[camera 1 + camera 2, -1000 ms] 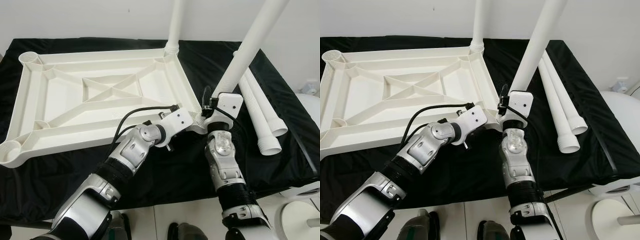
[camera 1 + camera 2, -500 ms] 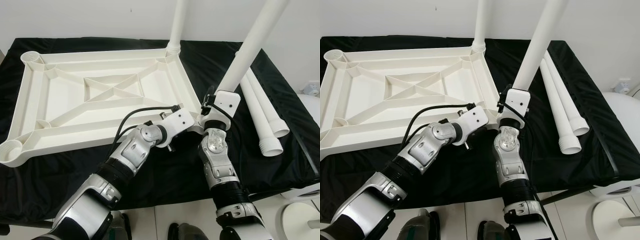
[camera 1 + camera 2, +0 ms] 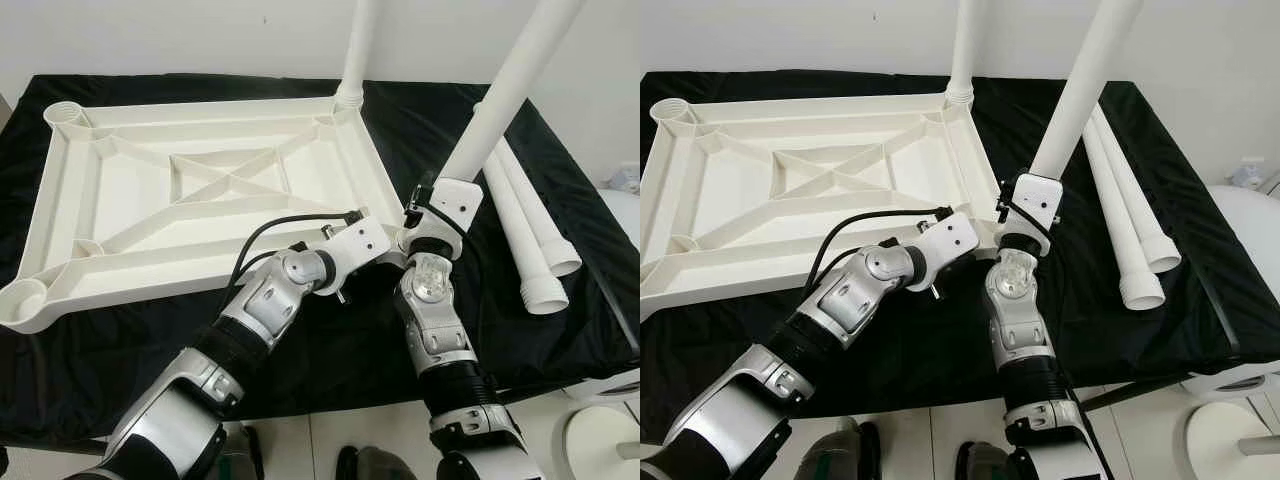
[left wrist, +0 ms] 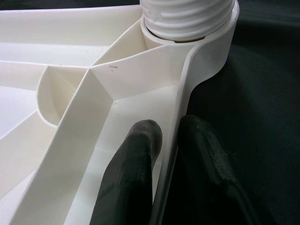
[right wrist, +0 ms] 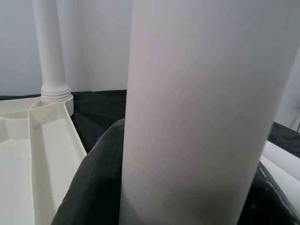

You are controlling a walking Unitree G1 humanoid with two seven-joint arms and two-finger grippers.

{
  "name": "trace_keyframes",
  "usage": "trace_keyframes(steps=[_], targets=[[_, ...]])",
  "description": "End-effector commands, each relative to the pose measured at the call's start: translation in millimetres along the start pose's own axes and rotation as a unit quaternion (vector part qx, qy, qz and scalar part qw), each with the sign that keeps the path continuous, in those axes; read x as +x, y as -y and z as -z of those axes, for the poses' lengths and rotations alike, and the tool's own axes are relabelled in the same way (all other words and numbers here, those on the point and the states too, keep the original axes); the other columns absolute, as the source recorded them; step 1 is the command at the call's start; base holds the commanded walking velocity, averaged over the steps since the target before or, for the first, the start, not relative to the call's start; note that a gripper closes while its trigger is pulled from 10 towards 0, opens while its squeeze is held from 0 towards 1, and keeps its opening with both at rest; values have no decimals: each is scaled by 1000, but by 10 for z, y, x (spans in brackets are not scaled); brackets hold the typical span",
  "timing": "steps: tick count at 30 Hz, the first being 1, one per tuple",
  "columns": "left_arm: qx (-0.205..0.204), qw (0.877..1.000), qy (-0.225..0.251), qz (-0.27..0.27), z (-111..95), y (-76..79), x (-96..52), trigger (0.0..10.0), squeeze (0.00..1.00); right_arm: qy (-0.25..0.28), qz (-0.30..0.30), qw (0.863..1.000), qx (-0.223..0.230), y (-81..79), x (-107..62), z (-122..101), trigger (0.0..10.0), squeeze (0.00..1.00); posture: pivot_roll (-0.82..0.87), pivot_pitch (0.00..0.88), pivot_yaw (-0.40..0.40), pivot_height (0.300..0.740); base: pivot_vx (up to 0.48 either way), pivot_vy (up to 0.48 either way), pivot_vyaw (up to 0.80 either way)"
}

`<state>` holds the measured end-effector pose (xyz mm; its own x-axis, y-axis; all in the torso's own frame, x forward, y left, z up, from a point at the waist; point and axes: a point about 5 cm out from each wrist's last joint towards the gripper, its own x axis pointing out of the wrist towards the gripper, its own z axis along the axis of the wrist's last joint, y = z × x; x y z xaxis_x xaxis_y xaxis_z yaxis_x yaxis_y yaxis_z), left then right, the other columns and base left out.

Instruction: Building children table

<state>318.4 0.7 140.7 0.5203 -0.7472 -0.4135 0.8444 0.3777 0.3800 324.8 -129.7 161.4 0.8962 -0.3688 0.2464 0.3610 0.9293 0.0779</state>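
A white table top point(image 3: 60, 190) lies upside down on the black cloth. One white leg point(image 3: 356, 50) stands upright in its far right corner. A second leg point(image 3: 505, 90) rises tilted from the near right corner socket point(image 4: 187, 18), where its threaded end sits. My right gripper point(image 3: 440, 195) is shut around this leg low down, with black fingers point(image 5: 93, 178) on both sides of it. My left gripper point(image 4: 171, 129) is shut on the table top's near rim just beside that socket, one finger inside the rim and one outside.
Two spare white legs point(image 3: 530, 220) lie side by side on the cloth at the right. The table top's two left corner sockets point(image 3: 62, 112) point(image 3: 25, 300) are open. A white round object point(image 3: 600, 440) sits on the floor at the lower right. A wall stands behind.
My right forearm has swung a little to the left while its gripper stays on the tilted leg. The left gripper keeps its hold on the rim. The camera shifted slightly.
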Motion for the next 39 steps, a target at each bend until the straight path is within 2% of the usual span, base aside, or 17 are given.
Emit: trace_keyframes(steps=[1, 7, 11, 15, 18, 20, 25, 30, 35, 39], targets=[[37, 999, 32, -3, -185, -66, -81, 10000, 0, -94, 107, 988, -63, 529, -15, 404, 10000, 0, 23, 78, -23, 740, 0, 0, 0], [38, 999, 32, -2, -186, -57, -82, 10000, 0, -96, 89, 989, -72, 523, -43, 425, 10000, 0, 23, 75, -24, 740, 0, 0, 0], [38, 999, 32, -1, -180, -47, -81, 10000, 0, -110, 31, 992, -56, 566, -47, 457, 10000, 0, 24, 69, -25, 740, 0, 0, 0], [38, 999, 32, -1, -179, -46, -80, 10000, 0, -114, 11, 992, -47, 572, -41, 461, 10000, 0, 24, 69, -25, 740, 0, 0, 0], [39, 999, 32, 1, -179, -38, -82, 10000, 0, -126, -55, 989, -49, 660, 3, 475, 10000, 0, 17, 65, -22, 740, 0, 0, 0], [40, 999, 33, 1, -180, -34, -81, 10000, 0, -121, -70, 989, -52, 691, 18, 461, 10000, 0, 17, 65, -22, 740, 0, 0, 0], [41, 999, 34, 4, -187, -24, -71, 10000, 0, -111, -165, 978, -55, 713, 1, 432, 10000, 0, 9, 65, -18, 740, 0, 0, 0], [41, 999, 35, 5, -194, -23, -68, 10000, 0, -114, -194, 973, -54, 745, 0, 433, 10000, 0, 9, 66, -17, 740, 0, 0, 0], [42, 998, 35, 4, -200, -36, -71, 10000, 0, -120, -286, 950, -20, 754, -80, 456, 10000, 0, 9, 73, -13, 740, 0, 0, 0], [43, 998, 35, 4, -200, -43, -73, 10000, 0, -126, -308, 943, 1, 761, -106, 470, 10000, 0, 10, 75, -11, 740, 0, 0, 0]])
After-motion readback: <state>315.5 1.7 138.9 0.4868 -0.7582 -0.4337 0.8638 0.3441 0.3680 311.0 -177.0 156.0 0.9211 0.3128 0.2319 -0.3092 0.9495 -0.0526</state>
